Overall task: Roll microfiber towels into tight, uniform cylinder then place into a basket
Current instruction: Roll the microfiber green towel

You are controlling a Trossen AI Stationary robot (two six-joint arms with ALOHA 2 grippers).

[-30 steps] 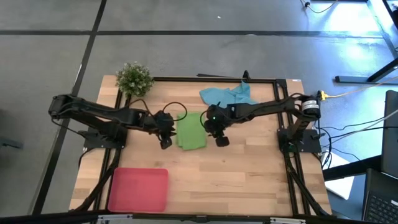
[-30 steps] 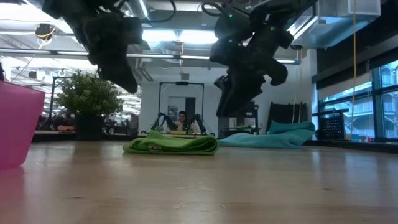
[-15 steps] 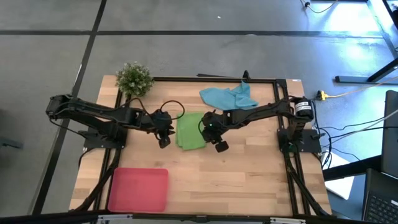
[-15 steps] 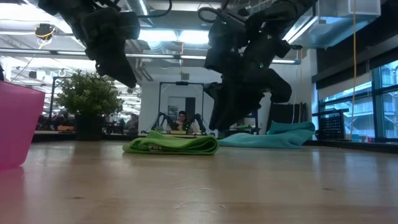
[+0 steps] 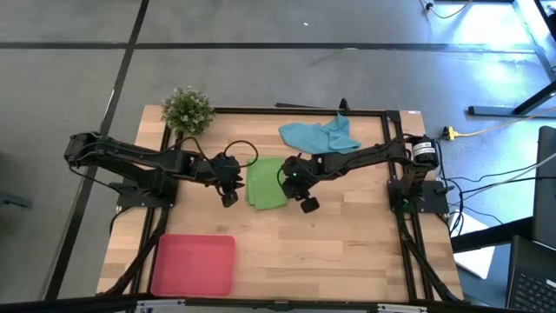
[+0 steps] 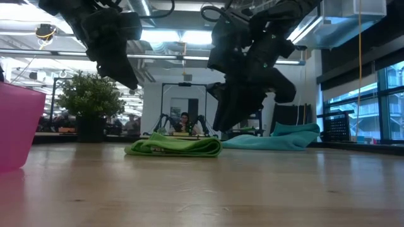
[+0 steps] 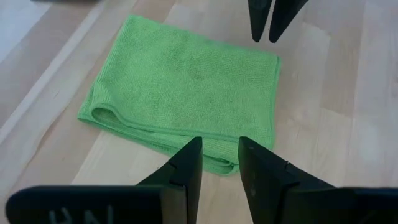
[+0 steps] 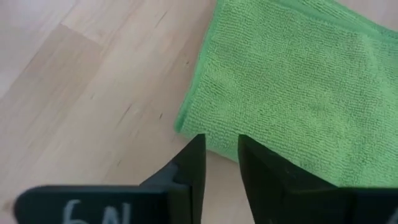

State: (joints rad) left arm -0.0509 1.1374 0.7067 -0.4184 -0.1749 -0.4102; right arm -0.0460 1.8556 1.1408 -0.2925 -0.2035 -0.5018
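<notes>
Both grippers sit above the green towel [image 5: 266,183], the right lower than the left, one on each side, neither holding anything. Left gripper [image 5: 230,198] is just off the towel's left edge, fingers [image 7: 188,163] narrowly parted with a small gap, tips above the towel's near folded edge per its wrist view. Right gripper [image 5: 307,203] is at the towel's right edge near its front corner, fingers [image 8: 193,157] also narrowly parted, tips over the towel's edge just inside the corner. Low view shows both grippers clear of the cloth, not touching it.

Nearest the front edge: pink-red basket [image 5: 194,264], front-left of the table [image 5: 347,252], well apart from both towels.

Mid-table: green towel, folded flat into a rectangle, not rolled.

Far side: blue towel [image 5: 318,134], crumpled in a loose heap near the back edge, right of centre. Small potted plant [image 5: 187,109] at the back-left corner.
</notes>
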